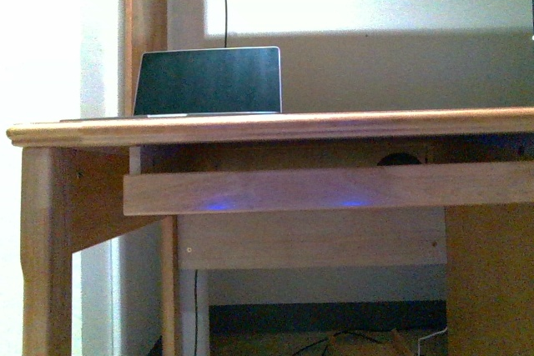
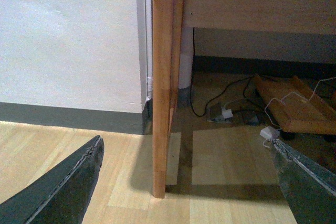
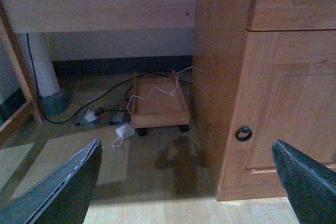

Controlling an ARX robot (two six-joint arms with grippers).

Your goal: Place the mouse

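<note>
A small dark domed shape (image 1: 399, 158) shows just under the desk top, behind the wooden slat (image 1: 325, 189); it looks like the mouse, and most of it is hidden. Neither arm shows in the front view. My left gripper (image 2: 186, 141) is open and empty, low over the wooden floor and facing the desk leg (image 2: 161, 87). My right gripper (image 3: 186, 144) is open and empty, low over the floor in front of the desk's cupboard door (image 3: 283, 108).
An open laptop (image 1: 209, 81) stands on the desk top (image 1: 267, 127) at the left. Under the desk lie a low wooden wheeled tray (image 3: 157, 106), dark cables and a white adapter (image 3: 124, 130). The door has a ring handle (image 3: 243, 132).
</note>
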